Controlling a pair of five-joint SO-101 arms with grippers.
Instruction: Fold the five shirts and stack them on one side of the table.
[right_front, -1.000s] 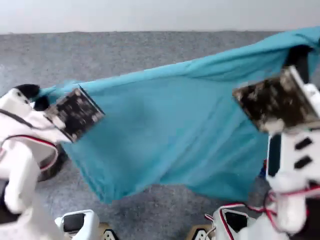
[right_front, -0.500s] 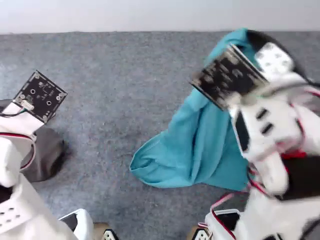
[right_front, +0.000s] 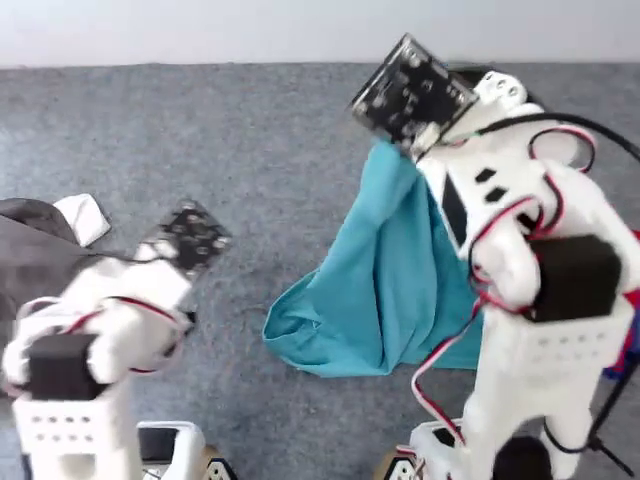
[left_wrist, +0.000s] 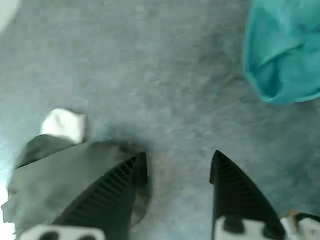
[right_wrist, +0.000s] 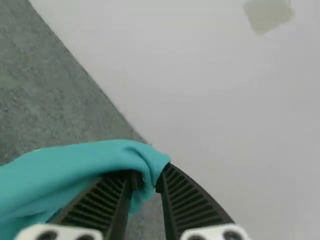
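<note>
Grey carpet-textured tabletop (right_front: 250, 150), pale wall along its far edge.

Teal fabric shirt (right_front: 390, 290): unfolded. One end is lifted and drawn into a narrow hanging column; the lower part lies in a crumpled heap on the right half of the tabletop, its rounded fold pointing toward the centre. That same fold can be seen from the left wrist view (left_wrist: 285, 50).

White right arm (right_front: 520, 260): stands tall over the teal shirt, wrist toward the far edge.

White left arm (right_front: 100, 330): low at the near left, well apart from the teal shirt.

Dark grey fabric shirt (right_front: 35, 250): bunched at the left edge of the tabletop, with a small white cloth piece (right_front: 85, 218) touching its far side.

Right end effector (right_wrist: 150, 175): jaws pinched nearly together on a bunched edge of the teal shirt (right_wrist: 65, 165), held up off the surface.

Left end effector (left_wrist: 178, 160): jaws about half open, nothing between them, bare tabletop below. One finger sits over the edge of the dark grey shirt (left_wrist: 60, 170); the white piece (left_wrist: 62, 125) lies just beyond
</note>
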